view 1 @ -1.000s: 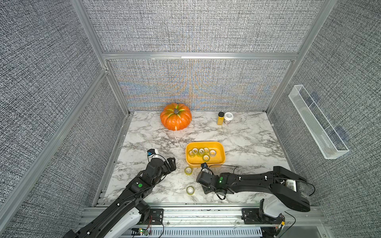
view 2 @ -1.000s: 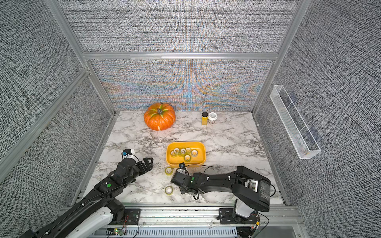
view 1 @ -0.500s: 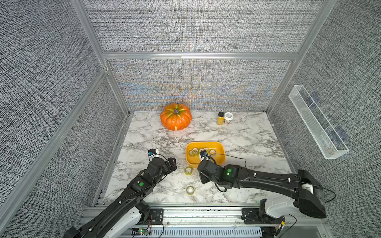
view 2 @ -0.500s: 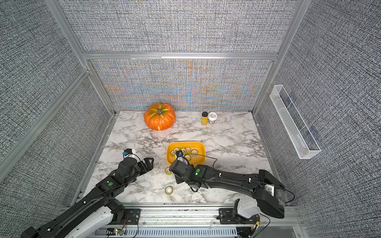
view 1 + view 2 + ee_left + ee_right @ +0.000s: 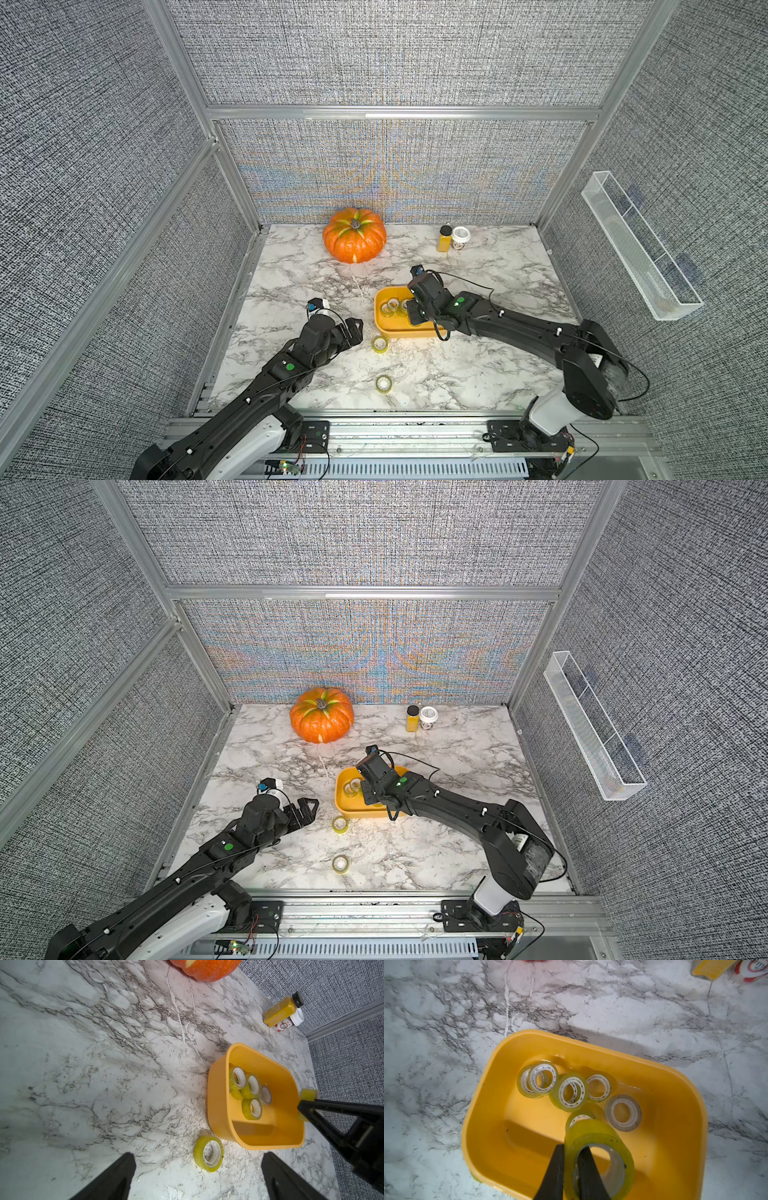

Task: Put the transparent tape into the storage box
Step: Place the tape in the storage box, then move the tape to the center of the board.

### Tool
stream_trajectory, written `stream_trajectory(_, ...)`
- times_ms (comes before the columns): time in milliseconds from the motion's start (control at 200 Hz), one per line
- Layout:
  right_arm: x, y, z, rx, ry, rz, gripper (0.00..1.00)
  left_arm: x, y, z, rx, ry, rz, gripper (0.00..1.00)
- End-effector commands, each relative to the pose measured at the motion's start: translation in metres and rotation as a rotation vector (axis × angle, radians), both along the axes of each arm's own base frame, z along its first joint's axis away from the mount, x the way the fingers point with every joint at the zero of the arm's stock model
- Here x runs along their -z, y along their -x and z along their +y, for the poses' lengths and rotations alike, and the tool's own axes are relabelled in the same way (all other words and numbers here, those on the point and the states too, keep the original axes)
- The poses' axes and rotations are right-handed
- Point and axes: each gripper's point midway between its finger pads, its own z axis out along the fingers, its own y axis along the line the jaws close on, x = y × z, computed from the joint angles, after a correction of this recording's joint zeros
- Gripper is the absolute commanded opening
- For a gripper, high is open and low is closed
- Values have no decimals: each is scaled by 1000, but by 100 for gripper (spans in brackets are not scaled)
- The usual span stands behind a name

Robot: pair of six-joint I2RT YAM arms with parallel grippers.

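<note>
The storage box [image 5: 399,332] is a shallow yellow-orange tub at mid-table, also in the other top view [image 5: 349,808]. Several rolls of transparent tape [image 5: 572,1093] lie inside it. My right gripper [image 5: 572,1147] hangs over the tub's near half, shut on the wall of one yellowish roll [image 5: 591,1132], one finger through its core. Two more rolls lie on the marble: one [image 5: 380,344] just in front of the tub, one [image 5: 384,383] nearer the front edge. My left gripper [image 5: 355,330] is open, low over the table, with the nearer roll [image 5: 208,1153] just ahead of its fingers.
An orange pumpkin [image 5: 354,241] stands at the back. A yellow bottle [image 5: 444,240] and a white-lidded jar [image 5: 460,237] stand at the back right. A clear trough [image 5: 640,245] hangs on the right wall. Fabric walls and aluminium posts enclose the table.
My right gripper closed low near the table's front, then swung back and up over the tub with a roll in it. The left arm has barely moved.
</note>
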Motion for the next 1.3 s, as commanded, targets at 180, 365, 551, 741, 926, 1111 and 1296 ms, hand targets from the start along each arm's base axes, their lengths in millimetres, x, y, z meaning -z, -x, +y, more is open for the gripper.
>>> stream_trajectory(180, 8, -15, 12, -33, -78, 36, 44, -2, -1, -4, 13, 13, -4, 100)
stream_trajectory(365, -4, -14, 6, -19, -67, 13, 52, -2, -1, -3, 11, 10, -1, 100)
stream_trajectory(551, -34, 5, -2, -39, -92, -41, 53, -3, -2, 3, -25, 8, -11, 100)
stream_trajectory(741, -59, 43, 1, -105, -136, -86, 52, -6, -6, 11, -68, -1, -44, 100)
stream_trajectory(926, -53, 84, 8, -168, -172, -59, 51, -11, -11, 9, -66, -17, -52, 100)
stream_trajectory(1111, -23, 124, 19, -234, -179, 9, 50, -7, -12, 7, -73, -8, -29, 100)
stream_trajectory(1296, 11, 149, 25, -263, -183, 66, 48, -3, -9, 7, -66, -3, -21, 100)
